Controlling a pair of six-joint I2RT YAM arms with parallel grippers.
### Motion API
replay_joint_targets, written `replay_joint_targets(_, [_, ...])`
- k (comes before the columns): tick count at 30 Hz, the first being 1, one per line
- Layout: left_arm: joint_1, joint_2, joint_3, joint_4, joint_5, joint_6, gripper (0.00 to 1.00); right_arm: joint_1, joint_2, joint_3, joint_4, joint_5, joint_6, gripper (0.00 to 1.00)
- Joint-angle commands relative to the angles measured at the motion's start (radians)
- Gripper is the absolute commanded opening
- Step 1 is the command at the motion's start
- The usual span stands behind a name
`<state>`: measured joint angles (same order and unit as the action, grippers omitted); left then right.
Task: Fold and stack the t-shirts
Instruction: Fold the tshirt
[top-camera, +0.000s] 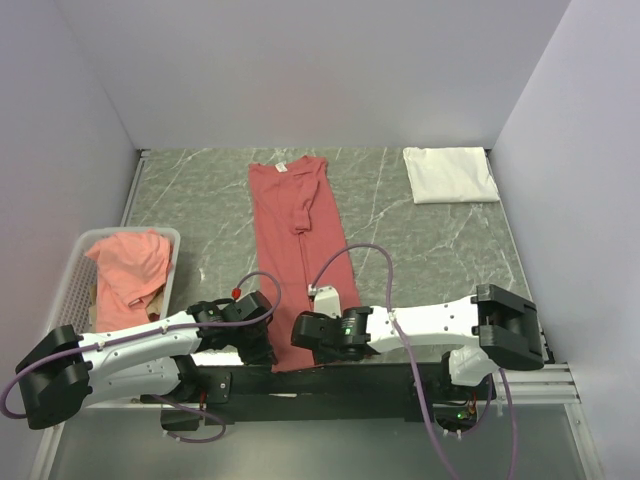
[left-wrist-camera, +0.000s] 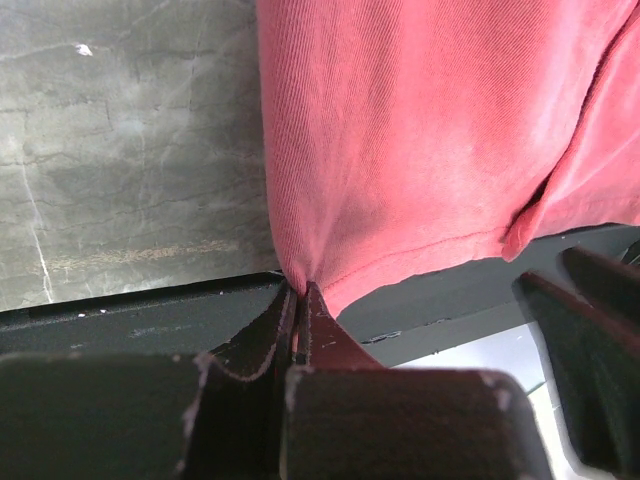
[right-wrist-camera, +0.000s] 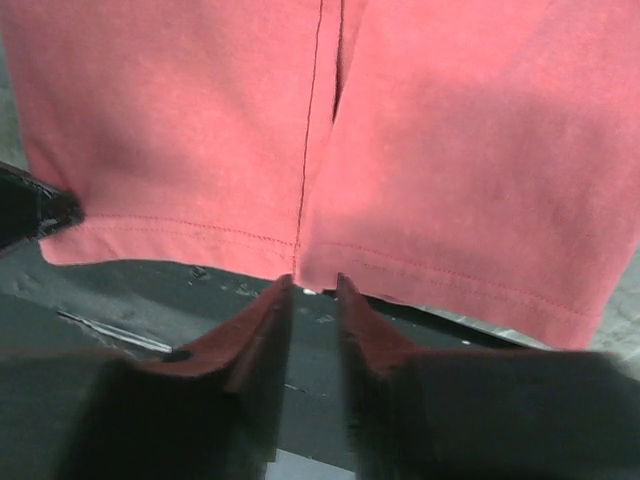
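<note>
Salmon t-shirt (top-camera: 295, 230) folded long, flat mid counter (top-camera: 200, 200), hem at near edge | left gripper (left-wrist-camera: 298, 295) jaws pinching hem's left corner | right gripper (right-wrist-camera: 314, 285) jaws a narrow gap apart, tips at hem | white t-shirt (top-camera: 450, 174) folded, far right

White mesh basket (top-camera: 70, 278), grey marble table (top-camera: 200, 200)

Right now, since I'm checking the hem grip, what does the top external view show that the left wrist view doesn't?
Only the top view: the folded white t-shirt at the far right, and the basket holding a salmon t-shirt. Only the left wrist: the left tool pinched shut on the hem corner of the coral t-shirt. Both: that shirt on the marble table.
</note>
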<state>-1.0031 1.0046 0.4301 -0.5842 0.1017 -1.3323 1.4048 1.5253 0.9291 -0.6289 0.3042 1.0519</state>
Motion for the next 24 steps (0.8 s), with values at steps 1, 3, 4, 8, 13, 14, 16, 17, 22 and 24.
replay_joint_targets(1, [-0.009,-0.006,0.002,0.006,0.016,-0.016,0.01,0.005,-0.076,-0.012,0.006,0.010,0.022,0.46])
replay_joint_targets(3, [-0.008,-0.011,0.004,0.006,0.013,-0.016,0.01,-0.027,-0.155,-0.056,0.011,0.004,0.042,0.54])
replay_joint_targets(4, [-0.009,-0.012,0.004,0.006,0.012,-0.016,0.01,-0.042,-0.184,-0.102,0.015,-0.008,0.048,0.55])
replay_joint_targets(8, [-0.008,-0.014,-0.001,0.007,0.013,-0.019,0.01,-0.136,-0.362,-0.243,0.037,-0.056,0.083,0.55])
replay_joint_targets(13, [-0.015,-0.018,-0.004,0.009,0.007,-0.027,0.01,-0.283,-0.592,-0.416,0.054,-0.132,0.094,0.54])
replay_joint_targets(14, [-0.015,-0.018,-0.004,0.011,0.006,-0.027,0.01,-0.299,-0.628,-0.458,0.058,-0.160,0.089,0.53])
replay_joint_targets(16, [-0.015,-0.014,-0.005,0.015,0.006,-0.028,0.01,-0.323,-0.645,-0.499,0.077,-0.188,0.086,0.51])
replay_joint_targets(17, [-0.015,-0.012,-0.005,0.015,0.006,-0.028,0.01,-0.326,-0.648,-0.509,0.081,-0.197,0.088,0.49])
replay_joint_targets(22, [-0.017,-0.008,-0.013,0.032,0.009,-0.033,0.01,-0.337,-0.669,-0.567,0.104,-0.208,0.128,0.47])
replay_joint_targets(24, [-0.019,-0.001,-0.011,0.034,0.009,-0.033,0.01,-0.346,-0.677,-0.579,0.123,-0.212,0.131,0.47])
